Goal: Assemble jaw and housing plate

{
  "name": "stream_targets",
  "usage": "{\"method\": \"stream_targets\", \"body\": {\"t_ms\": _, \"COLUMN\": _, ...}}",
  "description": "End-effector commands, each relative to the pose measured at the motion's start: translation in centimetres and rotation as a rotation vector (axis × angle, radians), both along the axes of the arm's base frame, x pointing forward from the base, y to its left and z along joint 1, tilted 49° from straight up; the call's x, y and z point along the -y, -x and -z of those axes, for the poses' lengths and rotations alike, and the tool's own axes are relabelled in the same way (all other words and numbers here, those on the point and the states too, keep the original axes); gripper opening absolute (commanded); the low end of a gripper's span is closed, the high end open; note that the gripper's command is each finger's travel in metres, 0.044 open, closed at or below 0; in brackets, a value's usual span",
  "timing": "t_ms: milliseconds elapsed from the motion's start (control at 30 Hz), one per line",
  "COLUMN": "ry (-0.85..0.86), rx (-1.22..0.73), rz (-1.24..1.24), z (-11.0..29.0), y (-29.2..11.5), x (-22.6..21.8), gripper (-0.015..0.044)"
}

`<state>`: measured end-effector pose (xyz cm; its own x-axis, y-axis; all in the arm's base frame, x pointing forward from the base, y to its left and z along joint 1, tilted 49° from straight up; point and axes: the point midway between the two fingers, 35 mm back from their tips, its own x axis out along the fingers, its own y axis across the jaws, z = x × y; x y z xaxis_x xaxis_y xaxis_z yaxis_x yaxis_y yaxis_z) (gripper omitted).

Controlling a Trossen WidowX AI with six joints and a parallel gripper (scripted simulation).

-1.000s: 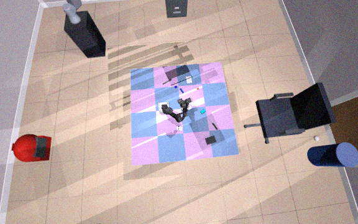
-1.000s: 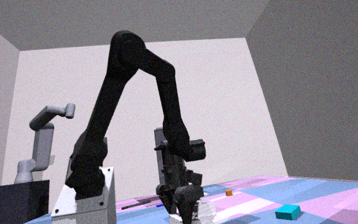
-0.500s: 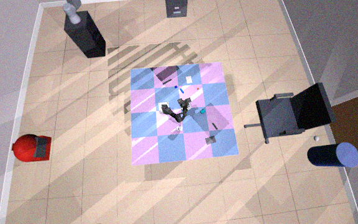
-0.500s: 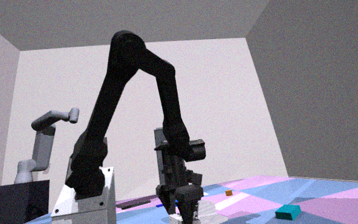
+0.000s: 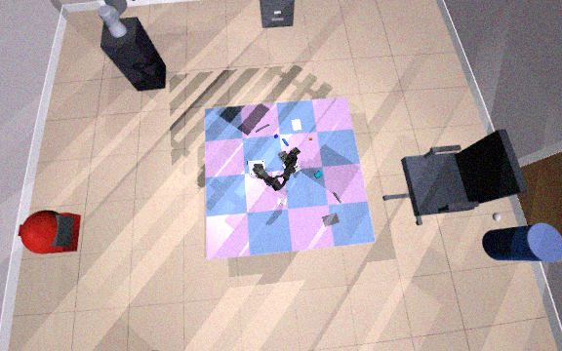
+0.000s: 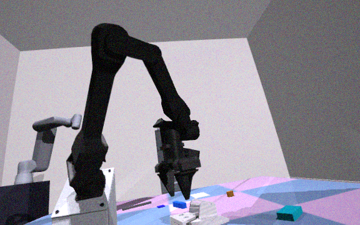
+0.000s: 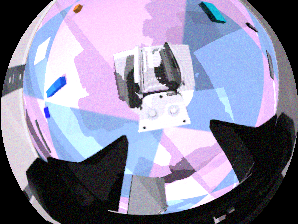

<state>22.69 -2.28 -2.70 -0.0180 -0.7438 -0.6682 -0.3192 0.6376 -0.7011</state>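
Observation:
The white housing plate [image 6: 183,217] [image 7: 162,121] lies over the near end of the pale base [image 7: 186,55], with two round stubs showing in it; it looks flat and level. The two jaws stand upright side by side beyond the plate, the left jaw [image 7: 141,67] pale and the right jaw [image 7: 172,70] dark in shadow, with a gap between them. The pins and gear teeth are hidden, so meshing cannot be told. My gripper [image 6: 179,197] [image 7: 170,132] is open and empty, above the assembly and apart from it.
A blue block [image 5: 285,142] [image 6: 179,204] [image 7: 56,87], a small dark blue piece [image 5: 276,136] [image 7: 46,112], an orange cube [image 5: 310,138] [image 6: 230,194] and a white card [image 5: 296,125] lie beyond the assembly. A teal block [image 5: 318,174] [image 6: 289,213] [image 7: 213,12] lies to its right.

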Motion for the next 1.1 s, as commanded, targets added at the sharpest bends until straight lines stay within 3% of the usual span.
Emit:
{"method": "stream_targets", "body": {"t_ms": 0, "ry": 0.000, "rx": -0.002, "rz": 0.000, "z": 0.0, "y": 0.0, "x": 0.0, "gripper": 0.0440}}
{"method": "stream_targets", "body": {"t_ms": 300, "ry": -0.003, "rx": -0.004, "rz": 0.009, "z": -3.7, "y": 2.2, "x": -4.5, "gripper": 0.0440}}
{"method": "stream_targets", "body": {"t_ms": 1067, "ry": -0.003, "rx": -0.004, "rz": 0.010, "z": -3.7, "y": 2.3, "x": -4.6, "gripper": 0.0440}}
